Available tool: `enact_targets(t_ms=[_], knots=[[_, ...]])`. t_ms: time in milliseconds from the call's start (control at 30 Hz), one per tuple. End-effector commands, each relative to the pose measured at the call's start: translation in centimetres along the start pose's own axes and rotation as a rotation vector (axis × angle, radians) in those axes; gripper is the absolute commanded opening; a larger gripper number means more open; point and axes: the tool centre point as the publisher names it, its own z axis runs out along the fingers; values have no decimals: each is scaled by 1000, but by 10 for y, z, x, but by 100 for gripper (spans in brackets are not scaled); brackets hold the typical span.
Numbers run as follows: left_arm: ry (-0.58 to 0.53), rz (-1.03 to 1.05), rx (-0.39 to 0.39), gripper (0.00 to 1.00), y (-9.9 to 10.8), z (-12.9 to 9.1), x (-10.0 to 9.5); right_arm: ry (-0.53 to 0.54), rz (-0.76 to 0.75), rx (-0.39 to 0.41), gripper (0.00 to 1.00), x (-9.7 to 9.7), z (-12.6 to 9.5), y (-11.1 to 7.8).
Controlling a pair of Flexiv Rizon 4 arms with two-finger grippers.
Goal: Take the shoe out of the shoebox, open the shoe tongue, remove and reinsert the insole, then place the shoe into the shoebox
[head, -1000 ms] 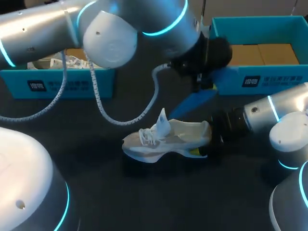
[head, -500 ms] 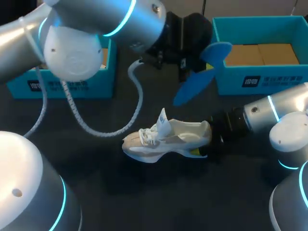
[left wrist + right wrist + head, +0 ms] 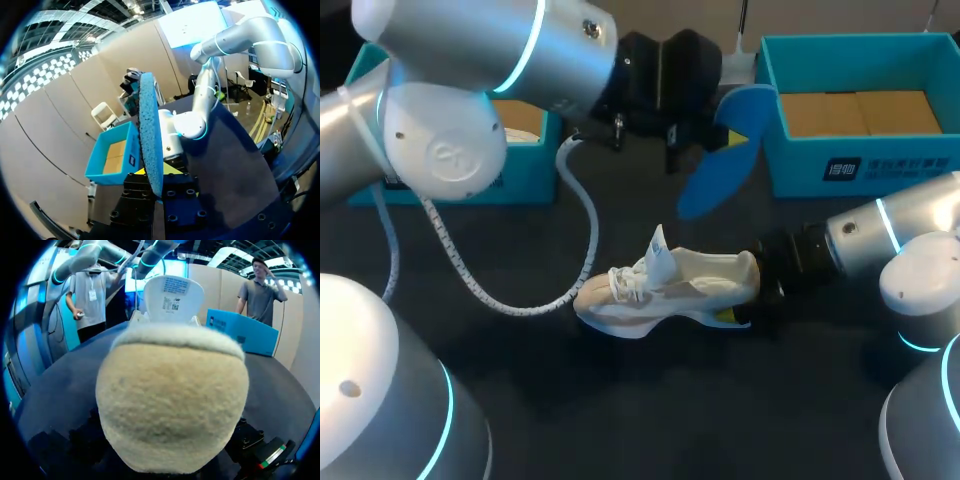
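Removal seems done: left gripper [image 3: 160, 192] pinches the flat blue foam insole [image 3: 150, 135]. Next comes reinsertion into the white knit sneaker [image 3: 665, 290]. Whether right gripper [image 3: 757, 293] grips it, I cannot tell.

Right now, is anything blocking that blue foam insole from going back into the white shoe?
Nothing visible does. The blue foam insole is held up in the left claw, beyond the white shoe, whose tongue stands upright.

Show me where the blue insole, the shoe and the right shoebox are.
blue insole [image 3: 725, 175], head view, its lower blue face.
shoe [image 3: 690, 285], head view, its side wall.
right shoebox [image 3: 800, 165], head view, its front wall.
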Motion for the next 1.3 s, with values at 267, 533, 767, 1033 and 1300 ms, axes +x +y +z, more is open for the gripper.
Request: enact_targets(t_ms=[267,533,767,1033,1300], knots=[[41,-61,-7,0,-6,-6,2,-1,0,4,0,0,3,-2],[193,-245,74,0,-35,-38,2,-1,0,4,0,0,3,-2],[285,-426,109,0,-60,-65,1,-1,0,4,0,0,3,-2],[429,-641,226,0,-85,-83,6,-1,0,4,0,0,3,-2],[466,-672,263,0,-91,-89,3,-1,0,4,0,0,3,-2]])
